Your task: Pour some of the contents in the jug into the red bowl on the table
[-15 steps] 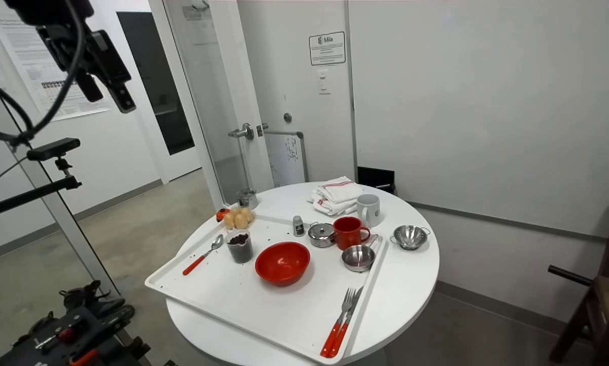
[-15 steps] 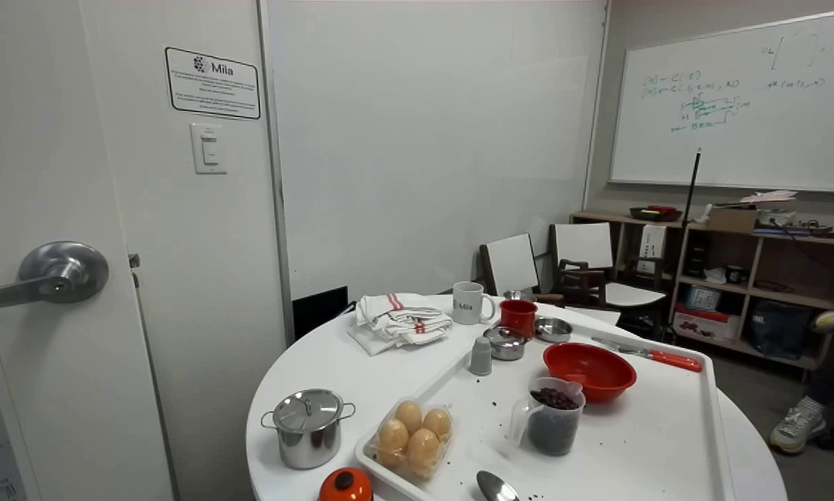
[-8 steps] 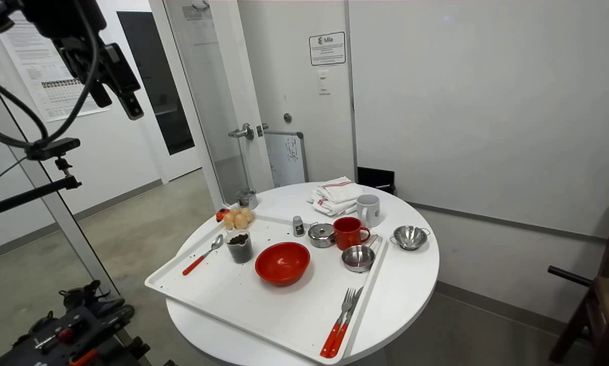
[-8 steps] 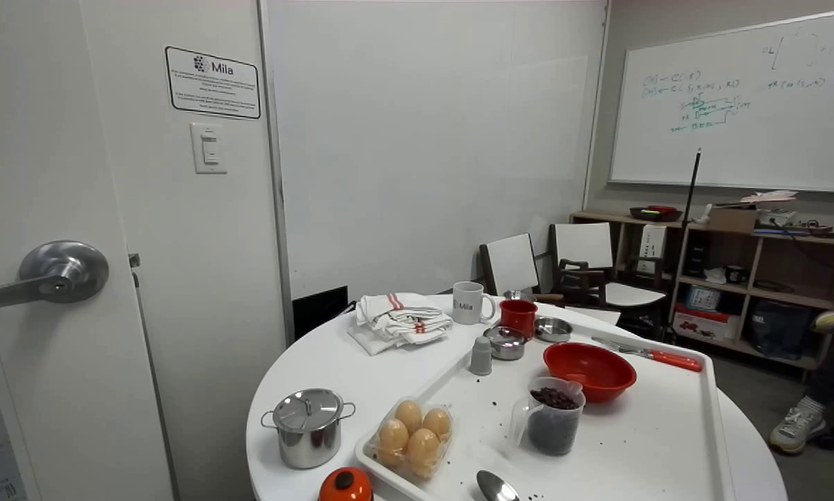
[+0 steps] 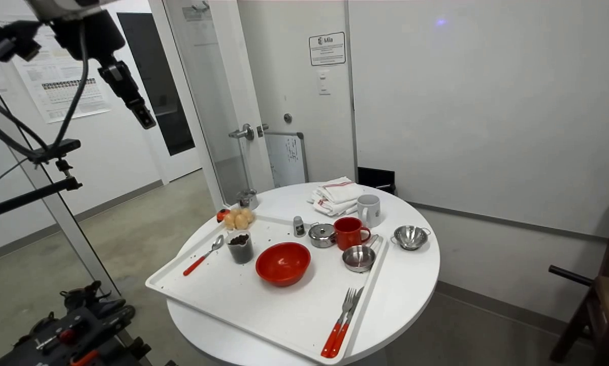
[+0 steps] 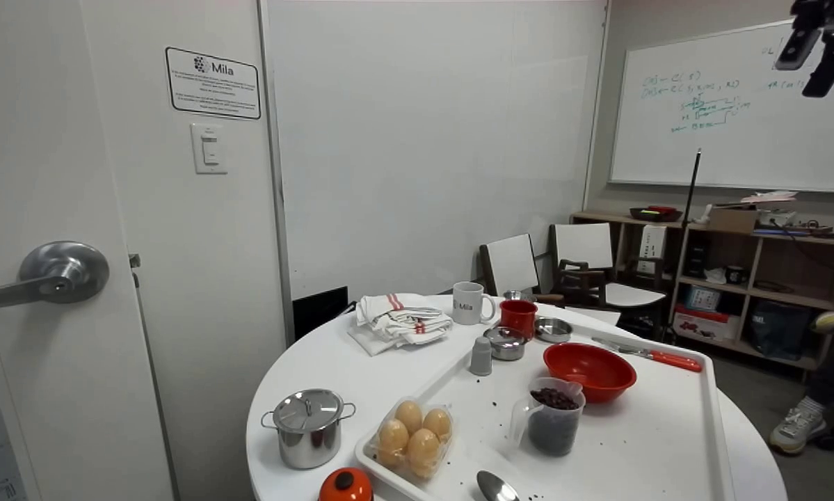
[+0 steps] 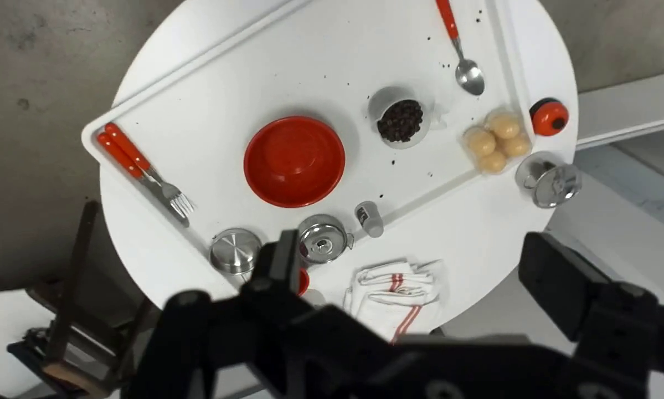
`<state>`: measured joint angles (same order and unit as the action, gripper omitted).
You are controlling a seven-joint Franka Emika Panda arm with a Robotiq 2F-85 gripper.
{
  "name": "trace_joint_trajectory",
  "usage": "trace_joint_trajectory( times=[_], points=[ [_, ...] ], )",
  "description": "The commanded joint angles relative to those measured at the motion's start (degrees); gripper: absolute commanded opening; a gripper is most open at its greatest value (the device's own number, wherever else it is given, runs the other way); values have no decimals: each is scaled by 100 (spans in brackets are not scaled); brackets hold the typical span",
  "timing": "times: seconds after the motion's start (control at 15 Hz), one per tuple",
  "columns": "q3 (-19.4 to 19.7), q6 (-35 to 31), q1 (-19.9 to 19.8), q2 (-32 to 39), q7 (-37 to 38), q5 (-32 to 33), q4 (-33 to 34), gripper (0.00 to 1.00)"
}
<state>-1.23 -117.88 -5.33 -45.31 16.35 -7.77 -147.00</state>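
Note:
The jug [image 6: 554,428] is a small see-through pitcher with dark beans inside. It stands upright on the white tray, its handle turned towards the eggs. Beside it, a little apart, sits the wide red bowl [image 5: 283,264]; its inside looks bare in the wrist view, where the bowl [image 7: 294,162] and the jug [image 7: 384,101] both show from above. My gripper [image 7: 412,244] is high over the table, its fingers spread wide with nothing between them. In an exterior view the gripper [image 6: 806,75] hangs at the top right corner, far above the dishes.
Around the bowl stand a lidded silver pot [image 5: 322,235], a grey shaker [image 5: 298,226], a red mug [image 5: 349,233] and a small pan [image 5: 358,258]. Near the jug are a spoon [image 5: 202,255] and several eggs [image 6: 417,438]. Folded towels [image 6: 401,319] lie towards the back.
The gripper has moved right and slightly down in an exterior view while turning, and has come into sight at the top right of another. The jug and bowl have stayed put.

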Motion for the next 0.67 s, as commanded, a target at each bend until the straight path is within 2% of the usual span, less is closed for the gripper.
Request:
trace_joint_trajectory(
  times=[0.0,0.2,0.4,0.47,0.6],
  points=[
    [-833,-949,-235,618,1428,-91,-90,100],
    [-1470,-1665,-458,1238,2716,122,-61,100],
    [-1739,-2319,-602,1829,3893,305,34,100],
    [-1414,-1987,-257,1425,3362,292,-139,100],
    [-1384,-2060,-214,1602,3453,353,-133,100]
  ],
)
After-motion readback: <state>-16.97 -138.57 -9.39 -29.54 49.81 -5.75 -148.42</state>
